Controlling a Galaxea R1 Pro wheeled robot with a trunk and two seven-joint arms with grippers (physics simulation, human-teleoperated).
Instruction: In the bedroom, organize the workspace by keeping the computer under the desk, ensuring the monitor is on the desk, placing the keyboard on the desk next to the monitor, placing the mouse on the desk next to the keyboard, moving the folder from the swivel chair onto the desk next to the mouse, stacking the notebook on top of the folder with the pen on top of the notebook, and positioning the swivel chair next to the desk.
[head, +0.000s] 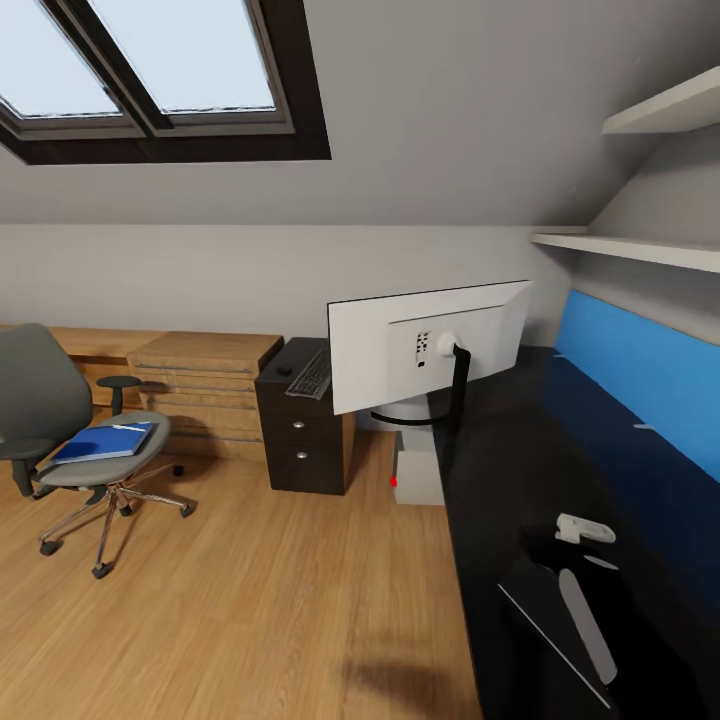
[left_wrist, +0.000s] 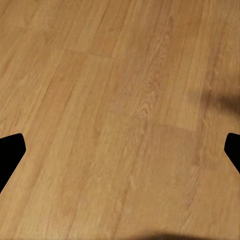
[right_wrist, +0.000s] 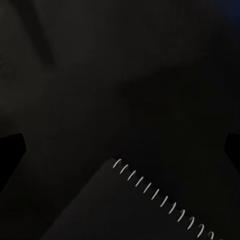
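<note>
Both tools, the left (left_wrist: 120, 150) over bare floor and the right (right_wrist: 120, 150) over the worktop (head: 520, 470), gape empty, so a careless sweep could shove the notebook (right_wrist: 130, 210) off.

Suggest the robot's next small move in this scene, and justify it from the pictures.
Probably roll toward the swivel chair: the folder lies on its seat, while the notebook it must go beneath sits on the desk, and both grippers look open.
</note>
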